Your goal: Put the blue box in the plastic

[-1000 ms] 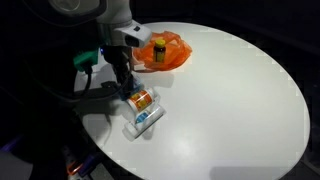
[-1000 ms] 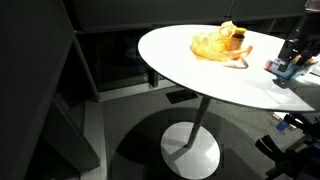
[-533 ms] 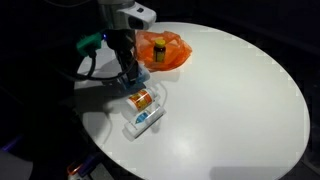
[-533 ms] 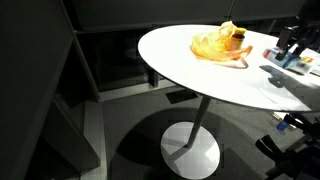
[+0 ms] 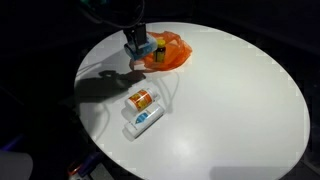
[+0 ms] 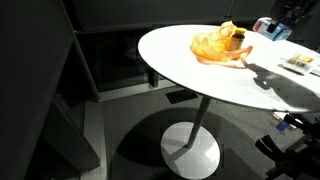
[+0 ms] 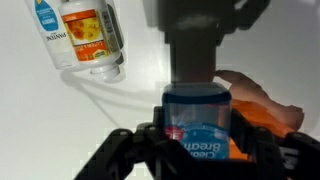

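Note:
My gripper (image 7: 198, 135) is shut on the blue box (image 7: 198, 120), which fills the space between the fingers in the wrist view. In an exterior view the gripper (image 5: 135, 42) holds the box (image 5: 135, 45) in the air just beside the orange plastic bag (image 5: 165, 52) at the table's far side. Another exterior view shows the box (image 6: 265, 27) raised to the right of the bag (image 6: 217, 43). The bag holds a small yellow item (image 5: 158, 47). In the wrist view the bag (image 7: 262, 103) lies right behind the box.
Two bottles lie side by side on the round white table (image 5: 230, 90): an orange-labelled one (image 5: 142, 99) and a white one (image 5: 143, 119). They also show in the wrist view (image 7: 88, 35). The table edge is near the bag.
The gripper rose from beside the two bottles with the blue box in it and moved across to the orange bag.

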